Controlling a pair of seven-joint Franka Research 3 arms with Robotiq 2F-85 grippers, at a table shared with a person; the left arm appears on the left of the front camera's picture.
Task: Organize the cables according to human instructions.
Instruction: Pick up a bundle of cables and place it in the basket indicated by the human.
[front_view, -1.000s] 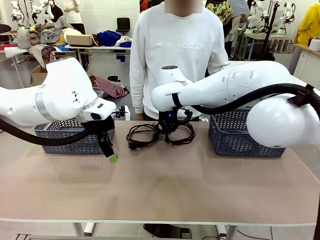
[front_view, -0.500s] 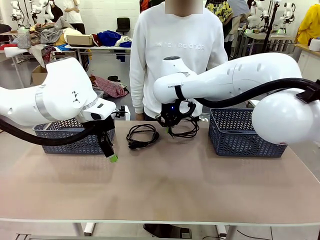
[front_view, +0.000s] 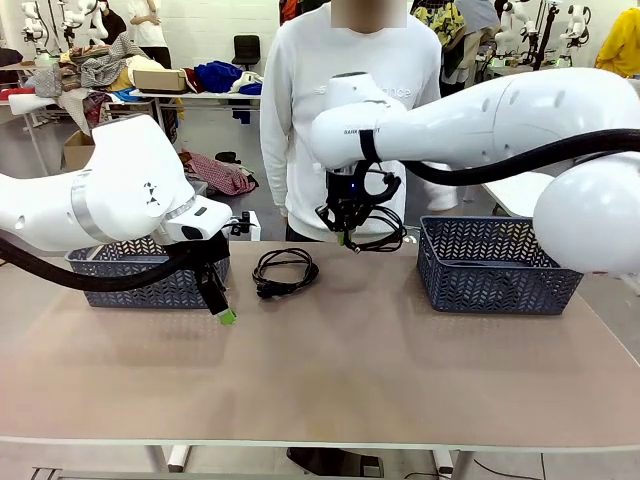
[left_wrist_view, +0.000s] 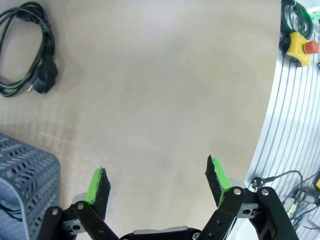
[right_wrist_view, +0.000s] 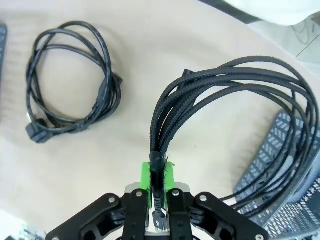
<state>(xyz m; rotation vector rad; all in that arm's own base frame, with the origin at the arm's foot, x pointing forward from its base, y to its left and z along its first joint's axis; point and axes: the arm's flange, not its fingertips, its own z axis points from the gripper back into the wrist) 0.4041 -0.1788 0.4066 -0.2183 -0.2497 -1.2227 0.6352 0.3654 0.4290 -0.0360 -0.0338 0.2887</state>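
While the left gripper (left_wrist_view: 155, 169) gapes empty, the right gripper (right_wrist_view: 156, 169) pinches a cable coil (right_wrist_view: 159, 120) trailing sideways.

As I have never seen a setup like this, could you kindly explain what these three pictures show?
The machine is a robot with a left arm and a right arm at a table. A person stands across it. The front picture is taken from between the arms. The other two come from a camera on each wrist, looking along that hand's fingers. The left hand is open and empty, over the table beside the left basket. The right hand is shut on a braided black cable coil, held up near the right basket. A second coiled cable lies on the table between the baskets.
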